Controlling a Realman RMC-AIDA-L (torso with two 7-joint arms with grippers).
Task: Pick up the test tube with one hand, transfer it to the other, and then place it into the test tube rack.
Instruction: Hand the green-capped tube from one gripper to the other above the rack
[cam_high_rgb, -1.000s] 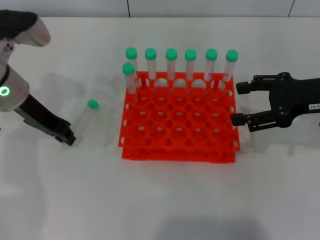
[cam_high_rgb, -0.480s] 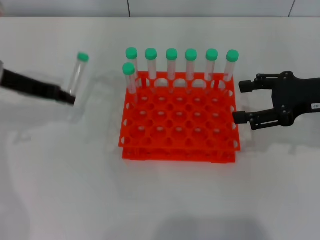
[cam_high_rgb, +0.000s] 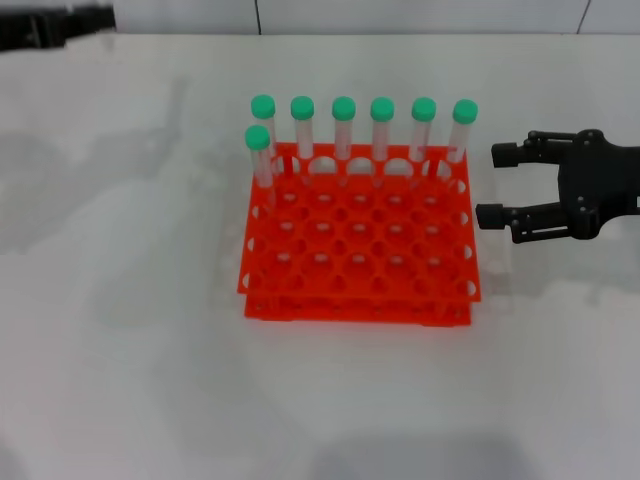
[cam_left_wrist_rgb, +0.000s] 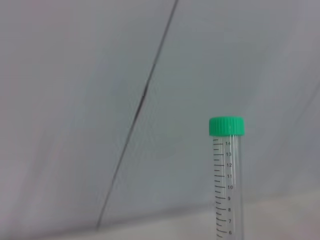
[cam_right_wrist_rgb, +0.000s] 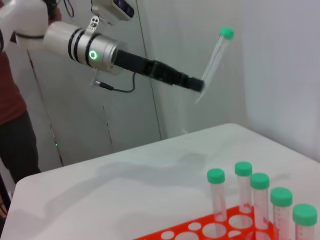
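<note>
My left gripper (cam_right_wrist_rgb: 196, 85), on the wrist with the green ring, is shut on the lower end of the test tube (cam_right_wrist_rgb: 216, 55) and holds it tilted high in the air, far above the table. In the head view only its dark tip (cam_high_rgb: 100, 20) shows at the top left edge, and the tube is out of view there. The left wrist view shows the tube (cam_left_wrist_rgb: 227, 180) with its green cap. The orange-red rack (cam_high_rgb: 358, 250) stands mid-table with several green-capped tubes (cam_high_rgb: 382, 125) along its back. My right gripper (cam_high_rgb: 497, 185) is open beside the rack's right side.
The rack (cam_right_wrist_rgb: 200, 232) and its capped tubes (cam_right_wrist_rgb: 243, 185) also show in the right wrist view. A person in a red shirt (cam_right_wrist_rgb: 10, 100) stands beyond the table's far side. White table (cam_high_rgb: 130, 330) lies all around the rack.
My left gripper has lifted the tube off the table and carried it up and back, out of the head view. My right gripper has drifted slightly right and up.
</note>
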